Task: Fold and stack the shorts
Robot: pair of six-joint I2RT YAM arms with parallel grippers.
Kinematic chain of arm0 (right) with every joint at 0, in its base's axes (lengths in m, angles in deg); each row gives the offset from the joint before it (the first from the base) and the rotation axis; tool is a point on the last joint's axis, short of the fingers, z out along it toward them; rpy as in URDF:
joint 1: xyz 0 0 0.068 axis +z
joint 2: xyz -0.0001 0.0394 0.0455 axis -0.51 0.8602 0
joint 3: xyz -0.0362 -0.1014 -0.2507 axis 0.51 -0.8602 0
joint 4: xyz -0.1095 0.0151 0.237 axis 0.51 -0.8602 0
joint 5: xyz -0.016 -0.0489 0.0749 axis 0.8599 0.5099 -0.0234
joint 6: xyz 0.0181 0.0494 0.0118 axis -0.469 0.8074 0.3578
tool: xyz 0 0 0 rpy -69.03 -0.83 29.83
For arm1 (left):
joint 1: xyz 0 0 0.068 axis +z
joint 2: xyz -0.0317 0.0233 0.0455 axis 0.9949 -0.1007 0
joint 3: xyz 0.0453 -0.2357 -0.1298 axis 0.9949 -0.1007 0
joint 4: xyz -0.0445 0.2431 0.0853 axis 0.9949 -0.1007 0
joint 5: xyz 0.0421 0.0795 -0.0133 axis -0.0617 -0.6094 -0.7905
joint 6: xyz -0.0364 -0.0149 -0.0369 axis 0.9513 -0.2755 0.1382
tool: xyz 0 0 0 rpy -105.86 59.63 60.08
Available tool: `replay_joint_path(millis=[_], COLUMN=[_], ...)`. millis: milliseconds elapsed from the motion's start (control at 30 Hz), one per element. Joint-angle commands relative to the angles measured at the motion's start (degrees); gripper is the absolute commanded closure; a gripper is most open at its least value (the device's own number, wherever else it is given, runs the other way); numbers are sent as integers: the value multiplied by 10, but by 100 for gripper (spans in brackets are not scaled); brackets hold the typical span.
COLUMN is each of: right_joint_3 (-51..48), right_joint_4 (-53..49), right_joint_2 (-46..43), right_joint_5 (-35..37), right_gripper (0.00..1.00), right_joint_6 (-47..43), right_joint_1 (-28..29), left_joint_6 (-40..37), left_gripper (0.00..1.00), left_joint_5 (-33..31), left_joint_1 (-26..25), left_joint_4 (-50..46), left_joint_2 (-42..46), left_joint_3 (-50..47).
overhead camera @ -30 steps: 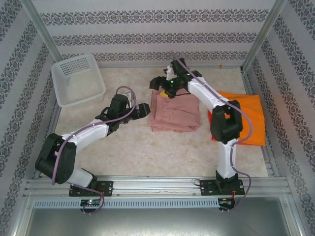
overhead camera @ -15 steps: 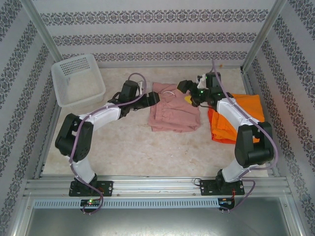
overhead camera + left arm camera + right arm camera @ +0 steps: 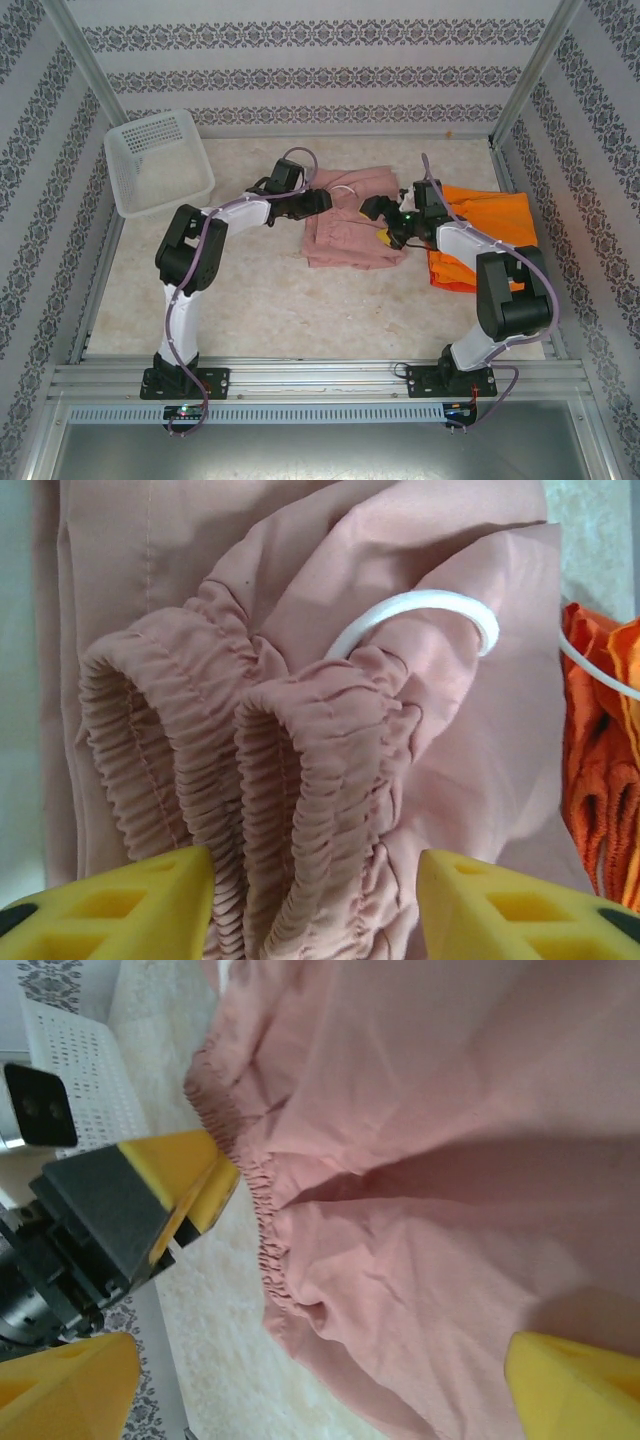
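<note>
Waistband (image 3: 300,780) first: your left gripper (image 3: 315,910) has its jaws apart, straddling the bunched elastic of the dusty pink shorts (image 3: 350,245). I'd get both layers deep in before squeezing, and keep the white drawstring (image 3: 420,605) loop out. Right gripper (image 3: 320,1385) hangs over the same cloth, jaws wide, holding nothing. Pink shorts sit mid-table, roughly folded, rumpled and soft-looking. Bright orange shorts (image 3: 495,225) lie just beside them on the right.

I see bright, even overhead light and faint shadows on the table (image 3: 300,310). My right wrist view shows a soft shadow crossing slightly blurred pink shorts (image 3: 420,1160).
</note>
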Motion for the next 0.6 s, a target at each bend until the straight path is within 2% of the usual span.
replay_joint_path(millis=[0, 67, 133, 233, 567], right_joint_3=[-19, -24, -31, -44, -63], right_joint_4=[32, 33, 34, 34, 33], right_joint_2=[17, 23, 27, 25, 5], right_joint_5=[2, -2, -6, -8, -10], right_gripper=[6, 6, 5, 5, 3], right_joint_6=[7, 5, 1, -1, 5], right_joint_1=[0, 3, 4, 4, 24], left_joint_6=[-10, -7, -12, -24, -55], left_gripper=[53, 65, 83, 100, 100], left_joint_5=[8, 12, 4, -12, -15], left_joint_1=[-2, -3, -1, 8, 34], left_joint_4=[-35, -37, -44, -59, -108], left_joint_2=[-28, -39, -36, -15, 17], left_joint_3=[40, 50, 57, 68, 95])
